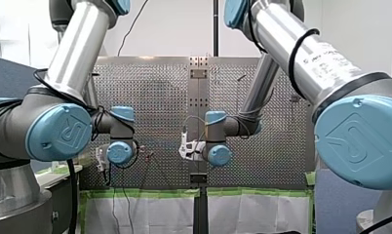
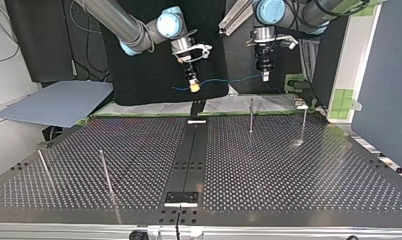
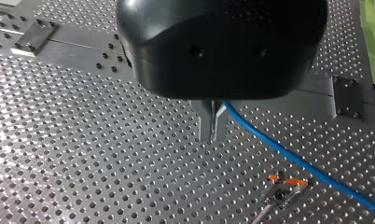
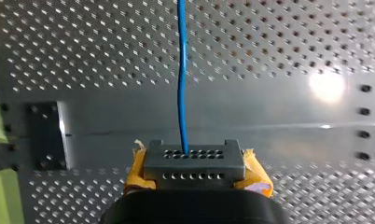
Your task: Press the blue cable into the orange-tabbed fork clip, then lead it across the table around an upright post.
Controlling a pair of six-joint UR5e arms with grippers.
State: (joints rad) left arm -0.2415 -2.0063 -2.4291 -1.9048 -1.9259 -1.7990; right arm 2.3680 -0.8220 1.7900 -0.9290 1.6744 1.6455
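Left gripper was clamped on blue cable, metal fingers together; right gripper, yellow-padded, was clamped on same cable. Cable was stretched between both, raised above table, and was seen passing beside orange-tabbed clip.

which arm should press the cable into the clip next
Probably left: the left claw grips the cable with the clip just ahead of it; no clip shows near the right claw.
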